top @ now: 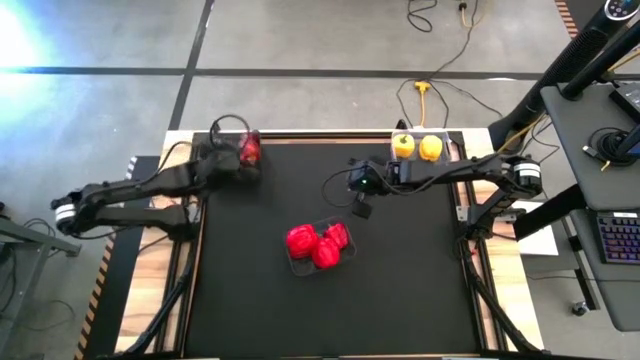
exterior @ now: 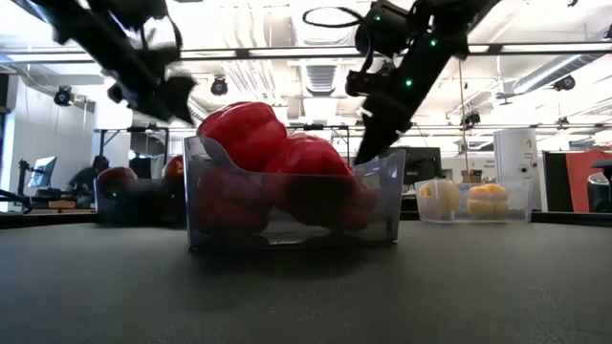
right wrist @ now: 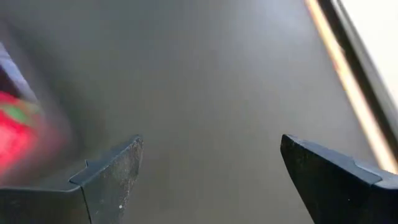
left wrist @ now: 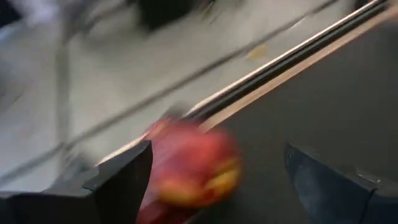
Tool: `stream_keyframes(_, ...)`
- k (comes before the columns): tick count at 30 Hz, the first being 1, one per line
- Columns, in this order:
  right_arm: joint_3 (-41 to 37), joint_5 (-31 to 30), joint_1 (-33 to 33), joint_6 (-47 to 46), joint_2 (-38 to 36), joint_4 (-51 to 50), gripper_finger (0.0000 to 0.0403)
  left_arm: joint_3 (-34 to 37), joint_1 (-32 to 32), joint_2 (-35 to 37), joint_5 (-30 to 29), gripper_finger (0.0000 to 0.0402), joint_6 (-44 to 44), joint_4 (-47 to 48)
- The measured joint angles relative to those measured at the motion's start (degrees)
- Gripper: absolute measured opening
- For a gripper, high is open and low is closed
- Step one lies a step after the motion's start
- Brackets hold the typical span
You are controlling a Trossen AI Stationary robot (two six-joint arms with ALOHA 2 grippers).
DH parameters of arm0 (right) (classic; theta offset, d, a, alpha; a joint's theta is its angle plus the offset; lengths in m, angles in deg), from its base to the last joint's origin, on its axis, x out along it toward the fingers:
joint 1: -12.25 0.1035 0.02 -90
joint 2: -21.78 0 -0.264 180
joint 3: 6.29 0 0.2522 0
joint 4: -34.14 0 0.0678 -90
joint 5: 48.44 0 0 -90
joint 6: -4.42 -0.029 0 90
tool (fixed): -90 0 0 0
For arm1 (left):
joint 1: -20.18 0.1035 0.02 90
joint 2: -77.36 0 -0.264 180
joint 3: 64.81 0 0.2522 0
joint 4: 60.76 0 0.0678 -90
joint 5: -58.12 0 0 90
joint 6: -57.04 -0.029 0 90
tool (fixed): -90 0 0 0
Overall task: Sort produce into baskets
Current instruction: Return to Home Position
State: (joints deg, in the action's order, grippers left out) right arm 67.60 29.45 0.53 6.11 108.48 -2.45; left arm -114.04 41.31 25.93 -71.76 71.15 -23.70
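Retreat is the step in hand, and every piece of produce in view already lies in a tub, so I judge that neither arm has anything to carry home; taking the pepper tub (exterior: 387,182) in the middle of the mat (top: 420,290) as the landmark, with its heap of red peppers (top: 318,245), the dark tub (exterior: 134,205) sits well to its left and farther back, near the mat's far corner, with dark red apples (top: 250,150) inside; the left gripper (left wrist: 217,149) hangs right over that dark tub, fingers spread wide with nothing between them, one apple showing beyond the gap; to withdraw well it should rise straight up first, so that neither finger catches the rim or tips the tub, and only then pull back away from the pepper tub along its own side; the right gripper (right wrist: 211,140) hovers over bare mat just behind the pepper tub and slightly to its right, likewise spread open and empty, a blur of red from the peppers at the edge of its wrist view; the low view puts it above that tub's far right corner, so it too wants height before any sideways travel; farther right and back from the pepper tub stands the clear tub (exterior: 457,208) with the two yellow peppers (top: 417,147), and the right forearm runs close along its near side, so the pull-back should be slow and hold off from that tub.
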Motion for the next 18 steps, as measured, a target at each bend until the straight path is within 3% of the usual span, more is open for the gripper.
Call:
stream_keyframes(4, -4.6, 6.1, 0.0, 0.5, 0.0, 14.0, 0.0372, 3.1, -10.4, 5.0, 0.5, 0.0341, -10.6, -14.3)
stream_keyframes(8, -6.4, 6.6, 0.0, 0.5, -0.2, 18.9, 0.0356, 5.9, -15.7, 8.3, 7.4, 0.0341, -19.0, -23.8)
stream_keyframes(11, -6.6, 6.6, 0.3, 0.5, -1.3, 19.6, 0.0333, 7.6, -16.1, 11.0, 17.2, 0.0341, -23.2, -28.3)
stream_keyframes(15, -8.7, 6.1, 0.7, -0.6, -4.2, 24.3, 0.0288, 12.4, -15.4, 14.2, 38.0, 0.0341, -28.3, -31.7)
stream_keyframes(18, -11.8, 6.1, 1.2, -0.9, -7.8, 28.8, 0.0241, 14.5, -15.3, 17.2, 40.1, 0.0341, -28.8, -33.5)
